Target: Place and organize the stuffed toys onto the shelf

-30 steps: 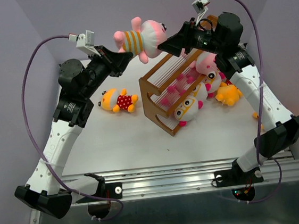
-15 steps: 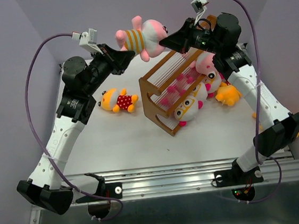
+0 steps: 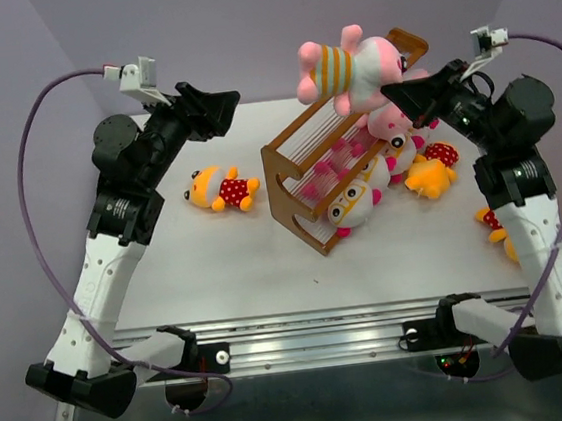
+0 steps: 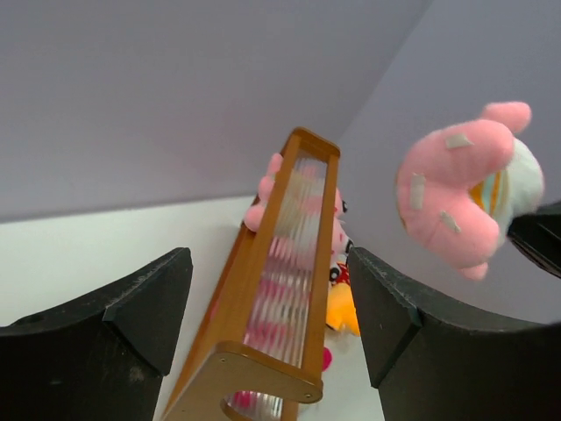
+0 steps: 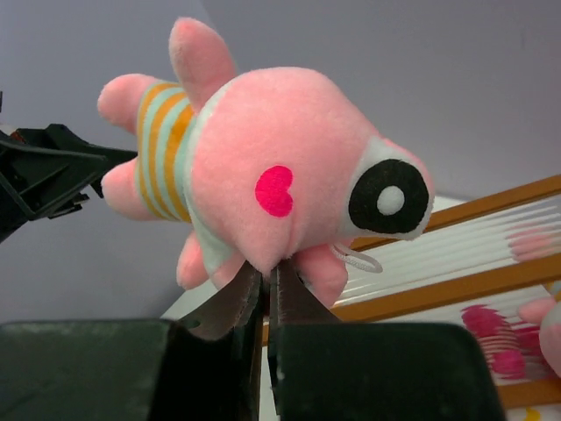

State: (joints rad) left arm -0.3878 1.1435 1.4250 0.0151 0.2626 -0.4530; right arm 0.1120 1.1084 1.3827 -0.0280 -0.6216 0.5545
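My right gripper (image 3: 396,89) is shut on a pinch of fabric of a pink stuffed toy in a striped shirt (image 3: 344,66), held in the air above the far end of the shelf (image 3: 309,173). The right wrist view shows the closed jaws (image 5: 268,274) under the toy (image 5: 263,167). My left gripper (image 3: 226,103) is open and empty, apart from the toy and to its left. In the left wrist view the gripper (image 4: 272,320) frames the shelf (image 4: 263,263) below, with the pink toy (image 4: 456,193) at the upper right. A yellow toy in red polka dots (image 3: 221,190) lies left of the shelf.
Several stuffed toys sit in the shelf, sticking out of its right side (image 3: 395,143), one white-faced with orange glasses (image 3: 353,203), and an orange one lies beside them. Another toy (image 3: 494,223) lies by the right arm. Purple walls close in the white table (image 3: 217,267).
The left gripper opened, let go of the pink toy and drew back left. The right gripper closed on the toy and carried it right, over the shelf's far end.
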